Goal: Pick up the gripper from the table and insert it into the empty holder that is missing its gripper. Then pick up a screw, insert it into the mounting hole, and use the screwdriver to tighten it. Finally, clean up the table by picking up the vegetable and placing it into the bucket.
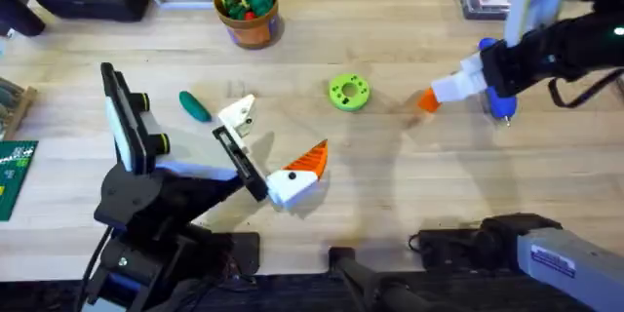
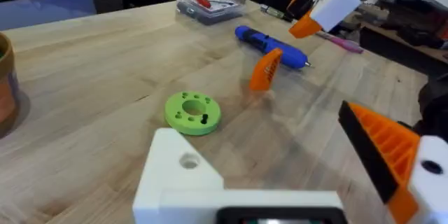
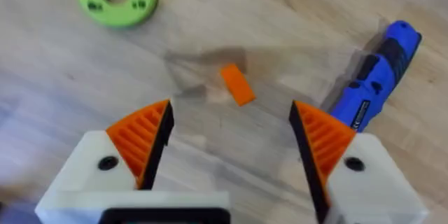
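1. Right gripper (image 3: 231,129) hangs released over the orange wedge (image 3: 237,85), which stands between its spread pads, below them.
2. Advice: descend squarely, close on the wedge's long flanks — avoid the screwdriver (image 3: 376,73) just beside.
3. Left gripper (image 1: 261,146): fingers spread, grasping nothing, well apart.
4. Worktop (image 1: 409,185): pale wood plank; boxes along the far edge.

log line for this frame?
phase: reach | right gripper: open above orange plastic wedge finger | blue screwdriver: on table | left gripper: idle
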Available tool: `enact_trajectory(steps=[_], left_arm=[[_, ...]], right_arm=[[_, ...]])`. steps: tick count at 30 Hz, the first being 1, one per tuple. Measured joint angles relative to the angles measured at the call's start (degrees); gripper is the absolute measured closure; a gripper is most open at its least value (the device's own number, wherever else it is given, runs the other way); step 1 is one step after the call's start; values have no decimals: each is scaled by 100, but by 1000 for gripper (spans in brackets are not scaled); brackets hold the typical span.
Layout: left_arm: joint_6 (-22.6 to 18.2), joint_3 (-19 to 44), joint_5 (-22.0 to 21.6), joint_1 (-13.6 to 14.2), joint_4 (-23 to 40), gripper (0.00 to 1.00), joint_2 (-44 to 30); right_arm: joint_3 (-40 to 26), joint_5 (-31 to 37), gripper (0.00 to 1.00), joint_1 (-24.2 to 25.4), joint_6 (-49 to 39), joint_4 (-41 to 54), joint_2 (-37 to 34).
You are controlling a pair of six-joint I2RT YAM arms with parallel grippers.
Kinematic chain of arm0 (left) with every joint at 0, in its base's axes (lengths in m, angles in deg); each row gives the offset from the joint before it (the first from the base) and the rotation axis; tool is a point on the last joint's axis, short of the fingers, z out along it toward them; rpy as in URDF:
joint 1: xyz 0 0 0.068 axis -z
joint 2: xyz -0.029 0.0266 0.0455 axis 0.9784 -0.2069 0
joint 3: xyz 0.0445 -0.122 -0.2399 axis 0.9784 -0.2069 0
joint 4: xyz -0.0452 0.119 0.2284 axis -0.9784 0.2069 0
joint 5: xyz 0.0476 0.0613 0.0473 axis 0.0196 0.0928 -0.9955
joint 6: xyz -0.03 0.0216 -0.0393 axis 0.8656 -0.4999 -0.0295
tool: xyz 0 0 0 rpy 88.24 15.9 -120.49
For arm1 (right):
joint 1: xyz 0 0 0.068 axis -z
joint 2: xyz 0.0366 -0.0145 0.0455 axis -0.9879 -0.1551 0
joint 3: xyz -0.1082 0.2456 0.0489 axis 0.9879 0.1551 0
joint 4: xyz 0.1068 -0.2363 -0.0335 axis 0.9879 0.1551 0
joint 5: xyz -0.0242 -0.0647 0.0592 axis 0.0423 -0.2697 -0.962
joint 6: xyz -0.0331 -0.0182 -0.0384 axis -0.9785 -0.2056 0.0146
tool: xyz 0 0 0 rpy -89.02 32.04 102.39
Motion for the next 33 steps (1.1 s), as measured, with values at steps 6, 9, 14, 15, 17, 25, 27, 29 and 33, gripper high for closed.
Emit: enact_trajectory(steps=[6,9,14,15,17,25,27,29,33], left_arm=[[0,0,0,0,0,15,2],[0,0,0,0,0,15,2],[0,0,0,0,0,15,2],[0,0,0,0,0,15,1],[0,0,0,0,0,14,0],[0,0,0,0,0,15,0],[0,0,0,0,0,15,2],[0,0,0,0,0,15,0],[0,0,0,0,0,15,-1]], right_arm=[[-4,265,7,0,-1387,-39,-729],[-4,398,7,0,-1830,-144,-1158],[-4,564,56,0,-2189,-220,-1774],[-4,583,76,0,-2212,-222,-1858],[-4,604,112,0,-2266,-222,-1996],[-4,467,444,0,-2348,-327,-2035],[-4,414,524,0,-2351,-321,-2035],[-4,384,676,0,-2368,-294,-2035],[-17,356,988,0,-2356,-315,-2035]])
